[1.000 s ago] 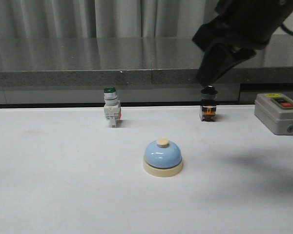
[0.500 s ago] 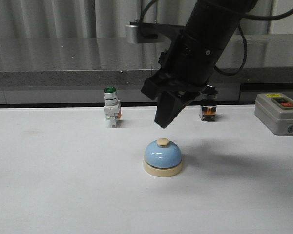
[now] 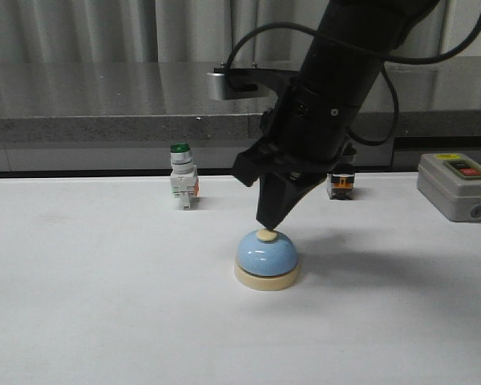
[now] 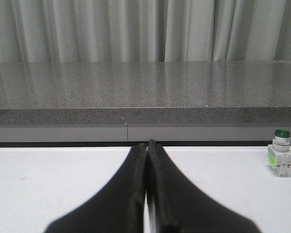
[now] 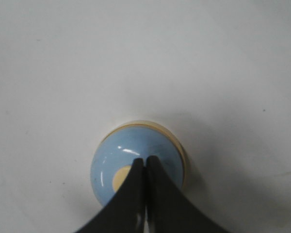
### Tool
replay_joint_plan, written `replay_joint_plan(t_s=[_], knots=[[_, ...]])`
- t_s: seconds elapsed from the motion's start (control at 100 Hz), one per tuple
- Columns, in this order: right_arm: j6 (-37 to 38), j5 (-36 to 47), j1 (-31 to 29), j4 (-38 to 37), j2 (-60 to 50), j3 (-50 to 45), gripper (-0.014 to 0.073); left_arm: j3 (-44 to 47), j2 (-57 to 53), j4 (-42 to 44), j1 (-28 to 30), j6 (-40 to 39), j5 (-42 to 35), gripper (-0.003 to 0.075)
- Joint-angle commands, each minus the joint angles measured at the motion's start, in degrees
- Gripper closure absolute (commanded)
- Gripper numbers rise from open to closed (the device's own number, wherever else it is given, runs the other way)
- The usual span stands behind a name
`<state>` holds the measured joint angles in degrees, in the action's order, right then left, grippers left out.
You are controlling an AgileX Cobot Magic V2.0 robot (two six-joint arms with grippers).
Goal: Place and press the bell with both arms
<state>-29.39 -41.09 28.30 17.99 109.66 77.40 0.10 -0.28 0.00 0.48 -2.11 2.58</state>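
The light-blue bell (image 3: 267, 258) with its cream base and knob stands on the white table near the middle. My right gripper (image 3: 266, 223) is shut and empty, its tips right at the knob. In the right wrist view the shut fingers (image 5: 144, 160) lie over the bell's dome (image 5: 111, 162) and hide part of the knob. My left gripper (image 4: 146, 144) is shut and empty, held well up over the white table far from the bell. The left arm is out of the front view.
A white push-button switch with a green cap (image 3: 183, 184) stands back left; it also shows in the left wrist view (image 4: 280, 158). A black switch (image 3: 341, 181) is half hidden behind my right arm. A grey box with red and black buttons (image 3: 457, 186) sits at the right edge. A grey ledge (image 3: 104, 128) runs along the back.
My right arm has swung in from the upper right and come down over the bell, its shut tips now at the knob. The bell has not moved.
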Motion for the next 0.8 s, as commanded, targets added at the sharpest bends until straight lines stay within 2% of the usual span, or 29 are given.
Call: replay_joint_plan(t_s=[0.0,0.18,0.4,0.79], knots=[[4.17,1.55,-0.44,-0.78,-6.33,1.49,0.0654,2.35,-1.71,-0.32,0.22,-0.33,-4.22,0.0741],[16.48,2.54,-3.12,-5.59,-12.85,-0.94,0.0654,2.35,-1.71,-0.32,0.22,-0.33,-4.22,0.0741],[27.85,5.41,-8.73,-9.06,-22.82,-10.26,0.0654,2.35,-1.71,-0.32,0.22,-0.33,-4.22,0.0741],[30.69,5.91,-23.27,-10.84,-42.62,-28.42,0.0654,2.35,-1.71,-0.32,0.22,-0.33,-4.22,0.0741]])
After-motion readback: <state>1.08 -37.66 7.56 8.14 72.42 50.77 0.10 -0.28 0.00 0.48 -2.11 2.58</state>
